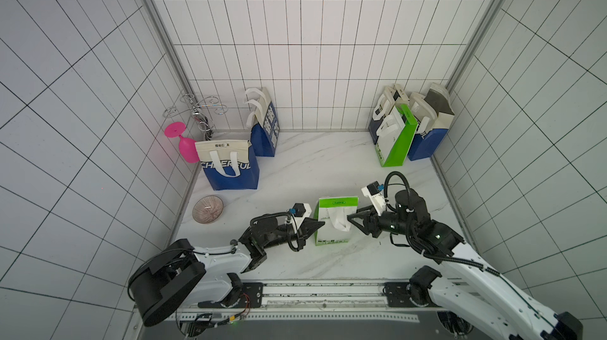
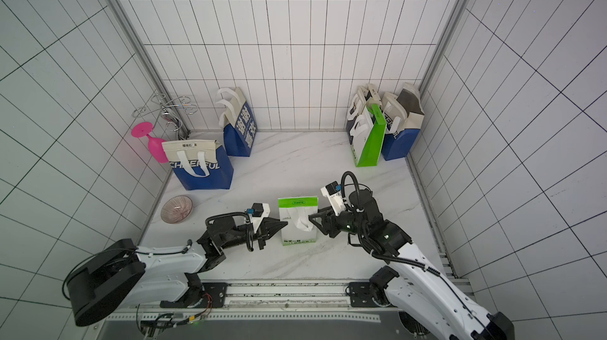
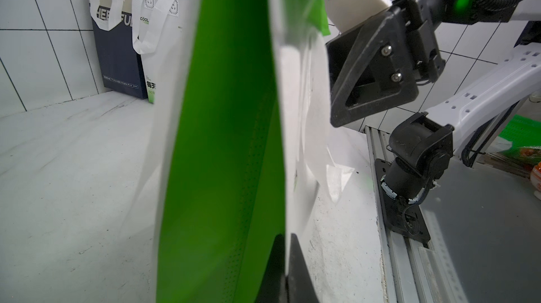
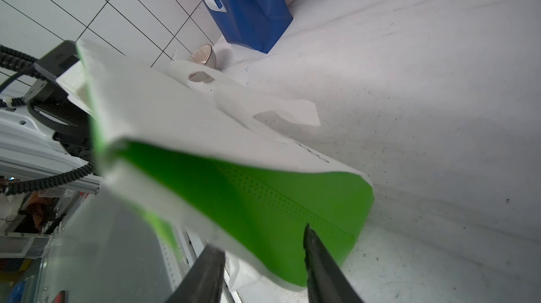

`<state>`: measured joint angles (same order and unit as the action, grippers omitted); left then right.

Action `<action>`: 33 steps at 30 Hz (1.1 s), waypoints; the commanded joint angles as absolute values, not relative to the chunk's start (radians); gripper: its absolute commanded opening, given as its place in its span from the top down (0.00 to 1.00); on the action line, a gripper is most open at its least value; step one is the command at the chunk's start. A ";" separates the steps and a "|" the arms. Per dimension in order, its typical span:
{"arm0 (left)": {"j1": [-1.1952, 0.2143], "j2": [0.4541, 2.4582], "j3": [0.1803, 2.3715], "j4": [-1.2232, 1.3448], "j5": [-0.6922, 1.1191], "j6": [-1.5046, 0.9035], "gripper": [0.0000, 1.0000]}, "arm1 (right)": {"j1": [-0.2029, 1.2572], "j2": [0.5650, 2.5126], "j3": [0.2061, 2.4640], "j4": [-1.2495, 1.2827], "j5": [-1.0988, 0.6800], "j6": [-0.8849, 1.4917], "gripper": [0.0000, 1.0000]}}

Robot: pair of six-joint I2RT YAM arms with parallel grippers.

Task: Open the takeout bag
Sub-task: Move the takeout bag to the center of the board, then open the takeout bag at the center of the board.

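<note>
**A:** Top cams first. Where's the bag?
**B:** Both top views: green-and-white bag stands upright, front-centre of the table, between the two arms. Left gripper is on its left edge. Right gripper is at its right edge, by the loose white handle. Other bags are well apart, along the back wall.
**A:** Left wrist cam?
**B:** The bag's green side fills a tall strip in the middle of the frame. Left gripper jaws are pressed together, pinching the edge of the white panel. One finger of the right gripper shows beyond the bag, near the handle.
**A:** Right wrist?
**B:** Right gripper jaws are spread, one finger each side of the green side fold. Not clamping anything, afaict. Bag mouth isn't spread, far as I can see.
**A:** So which step?
**B:** Grip stage, imo. Left has its hold, right doesn't yet.
**A:** Next move?
**B:** Right needs to close on its own side of the rim, one layer only, not both panels. Then the arms pull apart to spread the mouth. Bag looks light and soft, so it'll prob tip or slide if the pull's uneven. Keep the pull balanced.
</note>
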<state>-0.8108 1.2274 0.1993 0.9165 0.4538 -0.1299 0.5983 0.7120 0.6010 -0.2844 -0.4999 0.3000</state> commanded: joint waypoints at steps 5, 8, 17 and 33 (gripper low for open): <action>-0.817 1.219 0.214 0.947 0.434 -0.129 1.00 | 0.609 0.522 0.554 -0.283 -0.421 0.230 0.48; -0.816 1.221 0.216 0.942 0.428 -0.130 1.00 | 0.607 0.491 0.566 -0.271 -0.460 0.222 0.49; -0.819 1.224 0.222 0.938 0.420 -0.130 1.00 | 0.639 0.566 0.691 -0.225 -0.452 0.075 0.57; -0.822 1.195 0.215 0.927 0.416 -0.135 1.00 | 1.088 0.791 0.821 -0.174 0.080 -0.421 0.56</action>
<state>-0.8173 1.2148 0.2001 0.9016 0.4194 -0.1352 1.0157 0.7700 0.7067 -0.2096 -0.0803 -0.2714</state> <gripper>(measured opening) 0.050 0.435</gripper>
